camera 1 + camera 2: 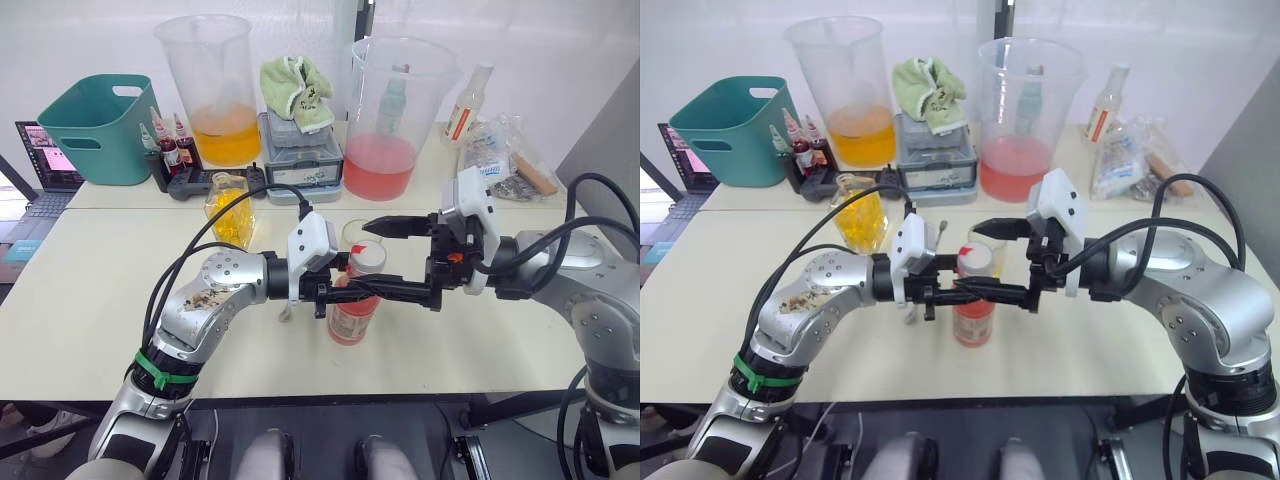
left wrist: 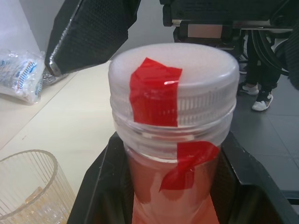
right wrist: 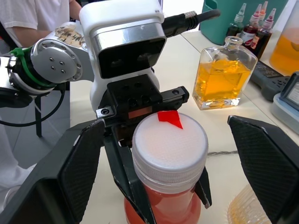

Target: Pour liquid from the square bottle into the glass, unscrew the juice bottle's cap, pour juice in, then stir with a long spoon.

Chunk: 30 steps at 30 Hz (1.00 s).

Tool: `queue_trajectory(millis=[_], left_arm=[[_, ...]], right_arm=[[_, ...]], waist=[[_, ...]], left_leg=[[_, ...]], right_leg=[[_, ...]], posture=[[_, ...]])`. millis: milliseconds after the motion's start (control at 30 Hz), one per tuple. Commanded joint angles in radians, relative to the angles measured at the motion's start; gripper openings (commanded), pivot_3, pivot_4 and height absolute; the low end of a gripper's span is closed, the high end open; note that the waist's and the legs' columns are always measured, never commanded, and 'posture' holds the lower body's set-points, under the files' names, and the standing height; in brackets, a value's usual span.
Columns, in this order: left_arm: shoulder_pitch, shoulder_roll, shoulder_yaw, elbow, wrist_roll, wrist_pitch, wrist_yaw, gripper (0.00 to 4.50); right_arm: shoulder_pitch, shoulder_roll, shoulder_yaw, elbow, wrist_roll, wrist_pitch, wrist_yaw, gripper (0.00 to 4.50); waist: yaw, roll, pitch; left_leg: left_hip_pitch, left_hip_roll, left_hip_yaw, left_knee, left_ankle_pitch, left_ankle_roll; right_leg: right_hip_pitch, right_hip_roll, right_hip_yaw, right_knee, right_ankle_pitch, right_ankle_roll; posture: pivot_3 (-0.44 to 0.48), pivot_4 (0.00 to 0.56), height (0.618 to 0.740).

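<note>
I see my left gripper [image 1: 385,290] pinching the juice bottle [image 1: 355,310] upright near the worktop's [image 1: 90,300] front edge; my right gripper [image 3: 170,158] is spread wide around its cap [image 3: 169,147]; the glass [image 2: 28,189] stands just behind.

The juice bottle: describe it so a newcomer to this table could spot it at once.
Start at the front middle of the cream table, where the two grippers meet. The juice bottle stands there upright, clamped in the left gripper, with the ribbed glass just behind it. It has pink-red liquid and the only white cap marked with red tape.
</note>
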Motion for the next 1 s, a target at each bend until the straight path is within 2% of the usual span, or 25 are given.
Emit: queue_trajectory(millis=[33, 267, 367, 500, 733, 867, 1000], left_arm=[[0.007, 0.005, -0.028, 0.021, 0.02, 0.019, -0.007, 1.56], [0.008, 0.013, -0.034, 0.015, 0.037, 0.009, -0.007, 1.56], [0.013, 0.017, -0.031, 0.008, 0.041, 0.01, 0.0, 1.56], [0.019, 0.021, -0.025, 0.004, 0.042, 0.013, 0.005, 1.56], [0.038, 0.034, -0.014, -0.027, 0.036, 0.031, 0.022, 1.56], [0.049, 0.04, -0.009, -0.044, 0.034, 0.04, 0.031, 1.56], [0.059, 0.035, -0.01, -0.058, 0.035, 0.047, 0.047, 1.56]], right_arm=[[0.01, 0.004, -0.034, -0.028, 0.033, -0.004, -0.014, 3.95], [0.037, 0.012, -0.042, -0.016, 0.071, -0.016, -0.005, 1.71], [0.055, -0.014, 0.001, 0.019, 0.025, -0.061, 0.085, 1.68], [0.006, -0.033, 0.102, 0.104, -0.091, -0.199, 0.253, 1.68], [-0.228, 0.037, 0.303, 0.462, -0.325, -0.501, 0.603, 1.68], [-0.34, 0.084, 0.351, 0.627, -0.379, -0.572, 0.747, 1.68], [-0.393, 0.107, 0.342, 0.661, -0.36, -0.545, 0.804, 1.65]], waist=[[0.0, 0.0, 0.0], [0.0, 0.0, 0.0], [0.0, 0.0, 0.0], [-0.002, 0.0, 0.0], [-0.01, 0.0, 0.0], [-0.017, 0.0, 0.0], [-0.021, 0.0, 0.0]], left_leg=[[0.0, 0.0, 0.0, 0.0, 0.0, 0.0], [0.0, 0.0, 0.0, 0.0, 0.0, 0.0], [0.0, 0.0, 0.0, 0.0, 0.0, 0.0], [0.0, 0.0, 0.0, 0.0, 0.0, 0.0], [0.002, 0.002, 0.001, 0.0, 0.0, 0.0], [0.003, 0.003, 0.001, 0.0, 0.0, 0.0], [0.003, 0.003, 0.001, 0.0, 0.0, 0.0]], right_leg=[[0.0, 0.001, 0.0, -0.001, 0.0, 0.0], [0.001, 0.003, 0.0, -0.004, 0.0, 0.001], [0.002, 0.003, 0.001, -0.004, 0.0, 0.001], [0.002, 0.005, 0.001, -0.005, 0.001, 0.001], [0.002, 0.01, 0.004, -0.005, 0.001, 0.001], [0.002, 0.011, 0.004, -0.003, 0.001, 0.001], [0.002, 0.011, 0.004, -0.002, 0.001, 0.001]], posture=[[0.0, 0.15, 0.74], [0.0, 0.15, 0.74], [0.0, 0.15, 0.74], [0.0, 0.15, 0.74], [0.0, 0.15, 0.74], [0.0, 0.15, 0.74], [0.0, 0.15, 0.74]])
